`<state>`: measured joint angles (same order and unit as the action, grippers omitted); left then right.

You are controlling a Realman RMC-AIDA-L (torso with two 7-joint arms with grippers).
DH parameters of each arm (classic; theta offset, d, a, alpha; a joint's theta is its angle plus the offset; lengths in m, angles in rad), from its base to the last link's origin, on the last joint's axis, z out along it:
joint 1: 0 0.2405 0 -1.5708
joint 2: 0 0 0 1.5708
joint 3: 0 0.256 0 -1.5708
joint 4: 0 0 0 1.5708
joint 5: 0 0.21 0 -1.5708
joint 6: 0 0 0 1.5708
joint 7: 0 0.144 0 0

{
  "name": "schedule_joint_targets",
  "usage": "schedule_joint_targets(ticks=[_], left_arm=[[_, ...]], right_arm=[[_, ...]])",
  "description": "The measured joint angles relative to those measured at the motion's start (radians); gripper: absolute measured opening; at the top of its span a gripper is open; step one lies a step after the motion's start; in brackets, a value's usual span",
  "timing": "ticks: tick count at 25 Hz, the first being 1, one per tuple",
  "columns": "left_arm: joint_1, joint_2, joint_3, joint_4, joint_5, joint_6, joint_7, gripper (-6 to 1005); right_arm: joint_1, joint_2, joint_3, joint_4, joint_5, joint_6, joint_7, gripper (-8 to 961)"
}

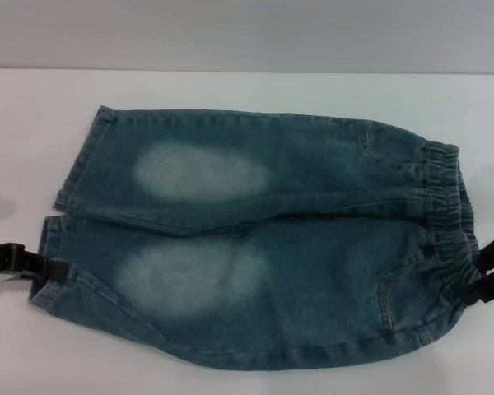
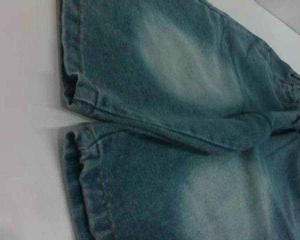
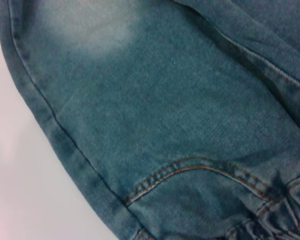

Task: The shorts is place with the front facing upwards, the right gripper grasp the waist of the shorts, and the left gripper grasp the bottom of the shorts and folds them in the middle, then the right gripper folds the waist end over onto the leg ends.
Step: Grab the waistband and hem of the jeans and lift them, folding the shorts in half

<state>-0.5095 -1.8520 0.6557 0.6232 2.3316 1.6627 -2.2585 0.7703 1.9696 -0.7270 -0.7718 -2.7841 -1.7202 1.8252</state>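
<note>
The shorts [image 1: 263,247] lie flat and front up on the white table [image 1: 230,90], blue-green denim with pale oval patches on both legs, waistband [image 1: 449,222] toward my right, leg hems [image 1: 53,247] toward my left. My left gripper [image 1: 45,267] sits at the near hem, my right gripper [image 1: 486,276] at the waistband; the left is clamped; whether the right is clamped I cannot tell.

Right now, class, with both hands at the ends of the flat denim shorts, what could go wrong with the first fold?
1. The left hand sits at only the nearer leg's hem, so the far leg may lag.
2. The right hand sits at the edge of the elastic waistband of the blue-green faded denim shorts; it could slip off.
</note>
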Motion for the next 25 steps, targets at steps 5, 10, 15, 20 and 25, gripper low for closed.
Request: schedule_joint_targets(ticks=[5,10,15,20,25], left_arm=[[-0.006,0.008,-0.001,0.0,0.0,-0.002,0.0,102],[-0.014,0.012,-0.002,0.0,0.0,-0.003,0.001,106],[-0.017,0.016,-0.013,0.001,0.0,-0.011,0.0,110],[-0.019,0.019,-0.041,0.0,0.0,-0.035,-0.005,114],[-0.026,0.019,-0.113,0.0,0.0,-0.041,-0.01,118]], right_arm=[[0.0,-0.002,-0.001,0.004,-0.002,-0.002,0.0,466],[-0.004,0.001,-0.002,0.005,-0.003,0.003,0.0,125],[-0.025,0.001,0.012,-0.004,0.024,0.027,0.0,16],[-0.07,-0.002,0.039,-0.022,0.106,0.05,-0.003,14],[-0.138,-0.003,0.053,-0.038,0.259,0.068,-0.019,10]])
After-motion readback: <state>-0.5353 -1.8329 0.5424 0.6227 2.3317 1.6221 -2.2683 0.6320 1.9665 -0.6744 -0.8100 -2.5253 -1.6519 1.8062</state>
